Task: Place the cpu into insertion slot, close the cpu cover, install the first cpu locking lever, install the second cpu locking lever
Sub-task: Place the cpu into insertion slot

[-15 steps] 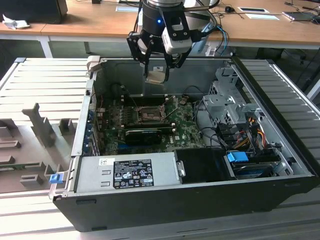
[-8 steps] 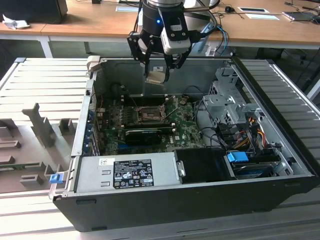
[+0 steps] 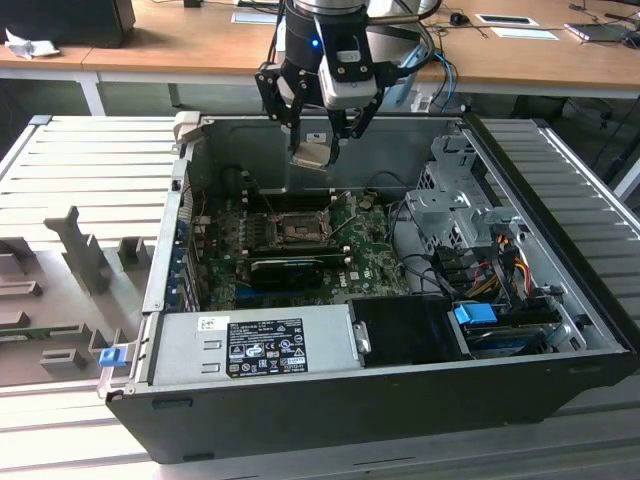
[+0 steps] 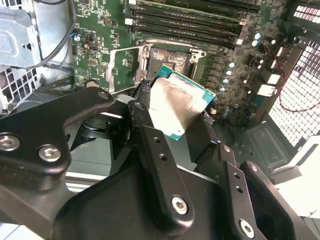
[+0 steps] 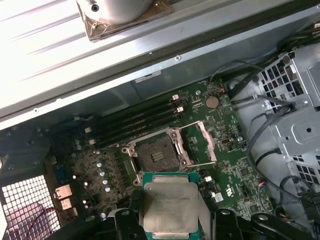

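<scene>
Cpu [image 3: 311,153] hung clamped by two opposite edges between the black fingers [image 3: 352,120], above the open computer case [image 3: 300,405] and well clear of the green motherboard [image 3: 372,265]. In the exterior view the insertion slot [image 3: 297,228] lay at about six o'clock from the chip, apart from it, with nothing seated in it. Both wrist views showed the cpu [image 4: 177,107] [image 5: 171,207] with its pale metal top towards the camera and a finger pressed on either side [image 4: 150,135] [image 5: 132,207]. The slot [image 4: 172,60] [image 5: 156,156] sat bare, and the cpu cover [image 4: 122,67] [image 5: 202,142] was swung open beside it. In the exterior view the cover was on the slot's three o'clock side.
</scene>
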Robot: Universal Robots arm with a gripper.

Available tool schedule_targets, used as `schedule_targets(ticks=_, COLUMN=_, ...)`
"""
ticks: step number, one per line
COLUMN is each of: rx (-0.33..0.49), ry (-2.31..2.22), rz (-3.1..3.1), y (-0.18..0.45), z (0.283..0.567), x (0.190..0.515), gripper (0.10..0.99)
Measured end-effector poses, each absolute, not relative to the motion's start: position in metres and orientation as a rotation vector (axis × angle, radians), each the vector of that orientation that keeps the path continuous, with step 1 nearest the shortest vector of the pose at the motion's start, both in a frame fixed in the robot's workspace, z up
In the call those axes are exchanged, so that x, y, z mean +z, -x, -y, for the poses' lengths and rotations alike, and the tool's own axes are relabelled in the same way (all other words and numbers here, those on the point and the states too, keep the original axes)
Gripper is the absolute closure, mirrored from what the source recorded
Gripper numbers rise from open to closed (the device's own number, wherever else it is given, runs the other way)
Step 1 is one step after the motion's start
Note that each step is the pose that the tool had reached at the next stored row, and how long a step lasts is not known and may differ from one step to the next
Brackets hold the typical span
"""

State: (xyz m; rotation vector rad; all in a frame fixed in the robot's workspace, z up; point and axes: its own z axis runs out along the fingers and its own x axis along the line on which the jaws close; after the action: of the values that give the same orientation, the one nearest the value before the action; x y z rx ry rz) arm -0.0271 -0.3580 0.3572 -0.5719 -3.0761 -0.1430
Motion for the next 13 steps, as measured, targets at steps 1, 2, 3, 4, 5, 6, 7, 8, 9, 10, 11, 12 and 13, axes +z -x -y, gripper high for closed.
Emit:
schedule_targets(ticks=1, rx=-0.143, ry=0.579, rz=3.075, y=0.0272, z=0.3580, x=0.3572, gripper=0.557)
schedule_targets(ticks=2, rx=-0.143, ry=0.586, rz=3.074, y=0.0271, z=0.3580, x=0.3572, gripper=0.557)
schedule_targets(ticks=3, rx=-0.143, ry=0.593, rz=3.073, y=0.0271, z=0.3580, x=0.3572, gripper=0.557)
schedule_targets(ticks=4, rx=-0.143, ry=0.606, rz=3.071, y=0.0272, z=0.3580, x=0.3571, gripper=0.557)
schedule_targets(ticks=5, rx=-0.143, ry=0.620, rz=3.068, y=0.0271, z=0.3580, x=0.3570, gripper=0.557)
schedule_targets(ticks=6, rx=-0.143, ry=0.632, rz=3.066, y=0.0272, z=0.3580, x=0.3570, gripper=0.557)
schedule_targets(ticks=7, rx=-0.144, ry=0.657, rz=3.062, y=0.0272, z=0.3580, x=0.3568, gripper=0.557)
schedule_targets(ticks=8, rx=-0.144, ry=0.693, rz=3.055, y=0.0272, z=0.3580, x=0.3567, gripper=0.557)
schedule_targets(ticks=9, rx=-0.144, ry=0.743, rz=3.045, y=0.0271, z=0.3580, x=0.3565, gripper=0.557)
schedule_targets(ticks=10, rx=-0.144, ry=0.773, rz=3.038, y=0.0272, z=0.3580, x=0.3564, gripper=0.557)
schedule_targets(ticks=11, rx=-0.144, ry=0.789, rz=3.034, y=0.0272, z=0.3580, x=0.3564, gripper=0.557)
schedule_targets(ticks=12, rx=-0.144, ry=0.804, rz=3.031, y=0.0271, z=0.3580, x=0.3563, gripper=0.557)
schedule_targets(ticks=13, rx=-0.144, ry=0.817, rz=3.028, y=0.0271, z=0.3580, x=0.3563, gripper=0.557)
